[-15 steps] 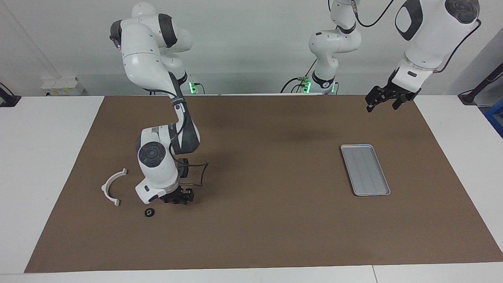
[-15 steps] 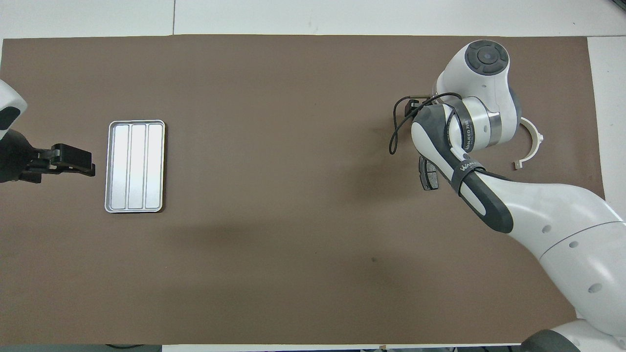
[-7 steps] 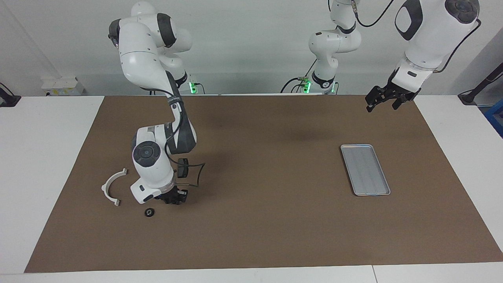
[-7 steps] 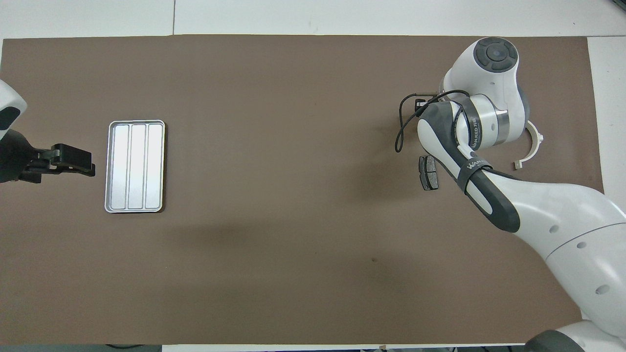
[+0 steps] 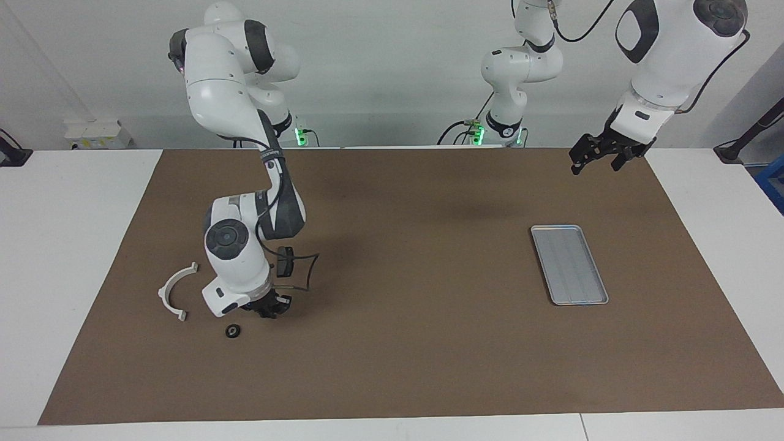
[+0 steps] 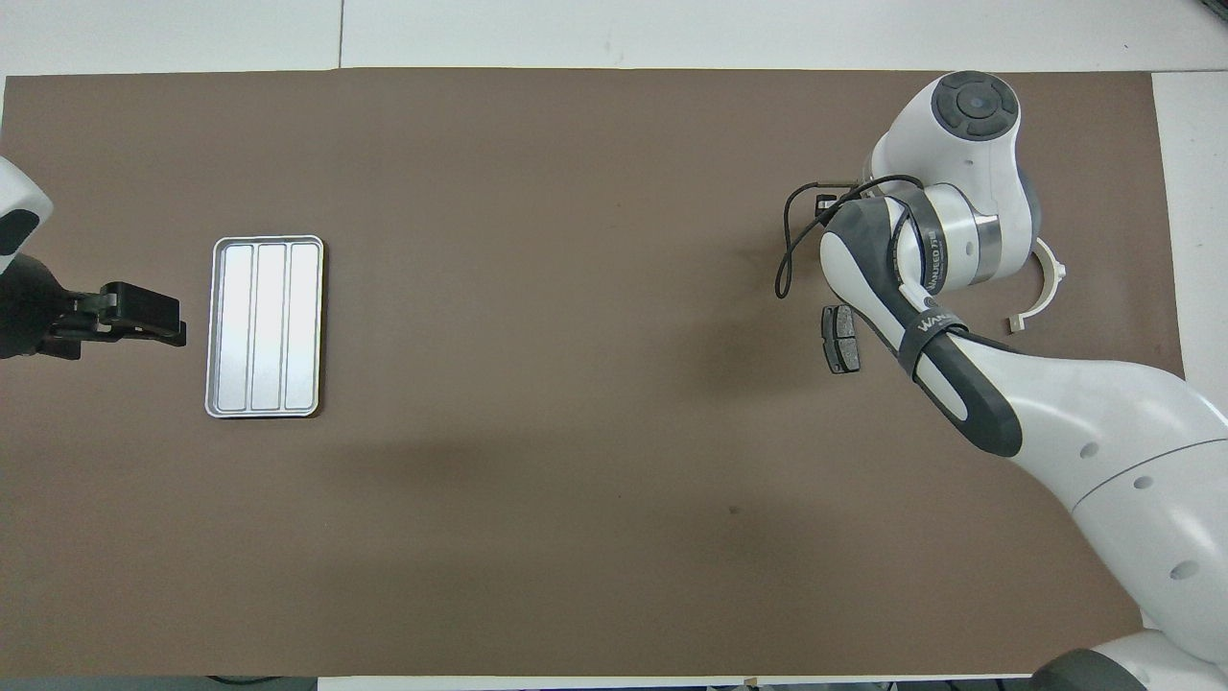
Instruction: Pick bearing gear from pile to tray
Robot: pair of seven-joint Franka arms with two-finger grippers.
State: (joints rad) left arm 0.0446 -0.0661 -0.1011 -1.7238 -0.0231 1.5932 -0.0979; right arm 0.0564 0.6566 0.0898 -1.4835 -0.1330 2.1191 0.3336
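Observation:
The pile lies at the right arm's end of the mat. It holds a white plastic arc (image 5: pixel 174 291) (image 6: pixel 1047 284), a small black round piece (image 5: pixel 232 331) and a dark grey brake pad (image 6: pixel 840 338). My right gripper (image 5: pixel 269 306) is low over the mat, between the arc and the brake pad and beside the black round piece. In the overhead view its own wrist hides it and the black piece. The silver ribbed tray (image 5: pixel 568 264) (image 6: pixel 264 326) lies empty at the left arm's end. My left gripper (image 5: pixel 603 154) (image 6: pixel 144 317) waits in the air beside the tray.
A brown mat (image 5: pixel 416 367) covers most of the white table (image 5: pixel 67 245). The right arm's black cable (image 5: pixel 303 272) loops out beside its wrist. The mat is bare between the pile and the tray.
My right arm's wrist and gripper have shifted a little toward the white arc, uncovering the brake pad in the overhead view. The left arm, tray, arc and black piece have not moved.

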